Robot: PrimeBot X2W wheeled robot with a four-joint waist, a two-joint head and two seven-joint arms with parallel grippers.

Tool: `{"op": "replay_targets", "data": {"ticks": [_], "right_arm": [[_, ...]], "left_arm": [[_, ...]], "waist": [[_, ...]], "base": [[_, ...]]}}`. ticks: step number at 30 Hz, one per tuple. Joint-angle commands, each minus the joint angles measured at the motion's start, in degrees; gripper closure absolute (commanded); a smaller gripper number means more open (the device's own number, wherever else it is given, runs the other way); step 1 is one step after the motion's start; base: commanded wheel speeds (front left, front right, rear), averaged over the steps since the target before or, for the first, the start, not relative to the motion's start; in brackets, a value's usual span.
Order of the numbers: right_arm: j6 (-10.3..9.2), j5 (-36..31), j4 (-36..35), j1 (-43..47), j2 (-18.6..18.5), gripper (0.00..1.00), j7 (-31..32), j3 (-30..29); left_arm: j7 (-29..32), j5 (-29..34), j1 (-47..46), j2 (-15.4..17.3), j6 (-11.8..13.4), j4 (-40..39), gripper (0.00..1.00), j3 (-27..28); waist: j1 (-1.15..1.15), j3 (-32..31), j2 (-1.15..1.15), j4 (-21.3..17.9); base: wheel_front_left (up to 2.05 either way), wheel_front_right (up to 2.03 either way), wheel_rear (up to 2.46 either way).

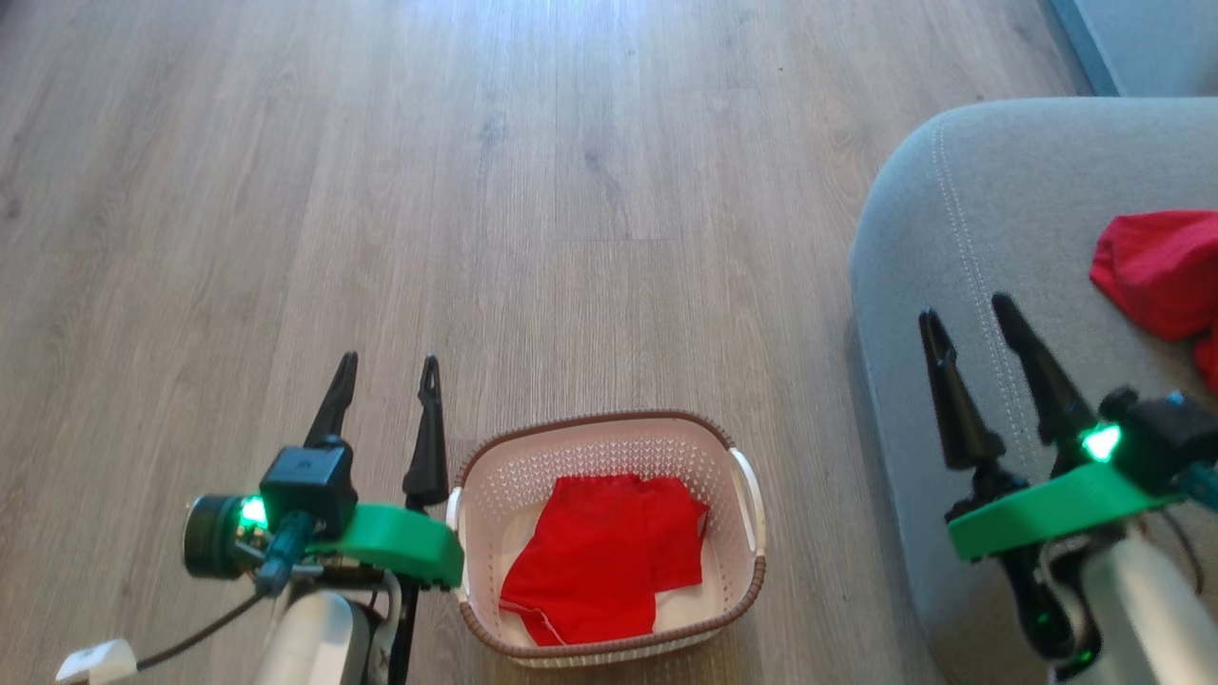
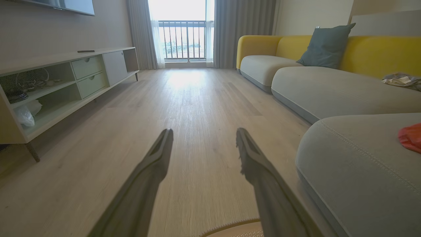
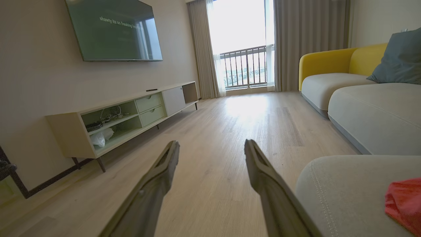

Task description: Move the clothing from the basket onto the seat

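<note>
The cream basket (image 1: pixel 747 495) with a brown rim stands on the wood floor between my arms, its rim edge (image 2: pixel 230 227) showing at the bottom of the left wrist view. One red garment (image 1: pixel 599 561) lies crumpled inside it. Another red garment (image 1: pixel 1161 271) (image 2: pixel 411 136) (image 3: pixel 404 204) rests on the grey seat (image 1: pixel 999 219) (image 2: pixel 355 171) (image 3: pixel 345 191) at the right. My left gripper (image 1: pixel 388 371) (image 2: pixel 204 133) hovers open just left of the basket, holding nothing. Over the seat's front edge my right gripper (image 1: pixel 966 314) (image 3: pixel 212 144) is open and holds nothing.
A long yellow-backed sofa (image 2: pixel 315 82) with a teal pillow (image 2: pixel 325 46) runs along the right. A low TV cabinet (image 3: pixel 131 115) lines the left wall under a screen (image 3: pixel 115 29). Wood floor (image 1: pixel 476 190) stretches ahead toward a balcony door (image 2: pixel 184 36).
</note>
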Motion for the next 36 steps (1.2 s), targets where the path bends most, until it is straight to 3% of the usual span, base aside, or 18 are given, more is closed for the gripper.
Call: {"op": "replay_targets", "data": {"ticks": [1,16,36], "right_arm": [[-0.01,-0.5,-2.0,-0.2,0.5,0.00,-0.4,0.3],[-0.01,-5.6,0.9,6.1,8.1,0.00,-0.4,-3.5],[-0.01,-6.4,1.7,5.8,8.7,0.00,-0.4,-4.4]], "left_arm": [[-0.3,0.4,-1.2,-0.1,0.3,-2.2,0.00,1.9],[-0.3,1.2,3.3,-0.1,0.9,-3.2,0.00,1.3],[-0.3,1.4,2.8,-0.1,0.6,-2.8,0.00,0.7]], "waist": [[0.01,-0.2,0.00,0.2],[0.01,-0.4,0.00,0.6],[0.01,-0.5,0.00,1.0]], "base": [[0.00,0.00,0.00],[0.00,0.00,0.00],[0.00,0.00,0.00]]}}
